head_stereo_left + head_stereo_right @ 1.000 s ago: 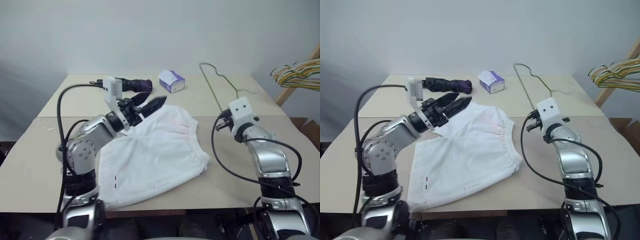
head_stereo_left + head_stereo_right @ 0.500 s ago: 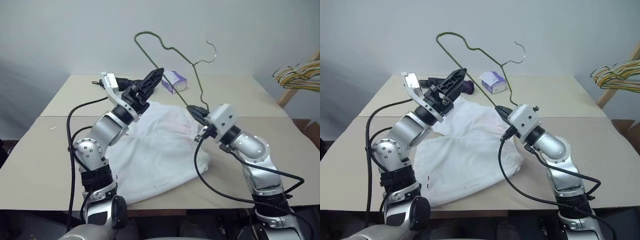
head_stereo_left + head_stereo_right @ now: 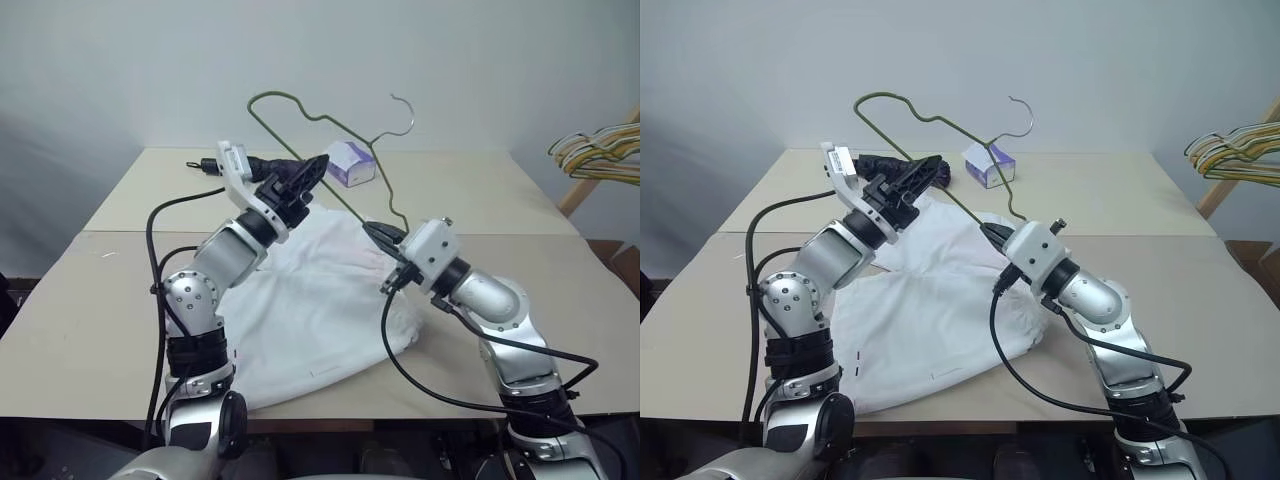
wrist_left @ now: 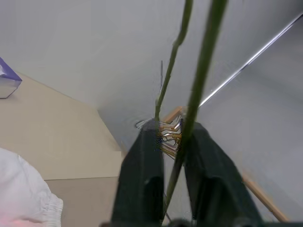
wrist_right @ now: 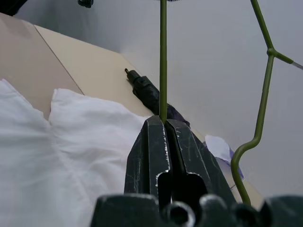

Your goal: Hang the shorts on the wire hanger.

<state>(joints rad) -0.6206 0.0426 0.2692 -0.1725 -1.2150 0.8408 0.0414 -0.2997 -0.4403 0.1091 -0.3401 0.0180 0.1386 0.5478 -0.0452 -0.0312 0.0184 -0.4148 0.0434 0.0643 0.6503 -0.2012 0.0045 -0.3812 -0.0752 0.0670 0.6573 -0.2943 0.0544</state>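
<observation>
The left gripper [image 3: 312,168] was raised above the back of the beige tabletop [image 3: 60,320]. Its two black fingers [image 4: 142,175] were closing on a bar of the thin olive-brass wire hanger [image 3: 330,120], and the left wrist view showed that wire running up between them. The hanger stood up in the air over the middle of the tabletop, with its small hook [image 3: 402,108] at the top, toward the right.

The white thin cloth shorts [image 3: 310,310] lay flat on the tabletop under both arms, with the gathered waistband [image 3: 385,268] on the right side.

The right gripper [image 3: 383,233] was lower, just above the waistband. Its fingers [image 5: 154,146] were shut tight on the bottom end of the same hanger.

The right wrist view showed a folded dark umbrella [image 5: 149,94] lying past the shorts. The eye views showed a small purple and white box [image 3: 351,162] at the back and a bunch of coloured hangers [image 3: 595,152] far right.
</observation>
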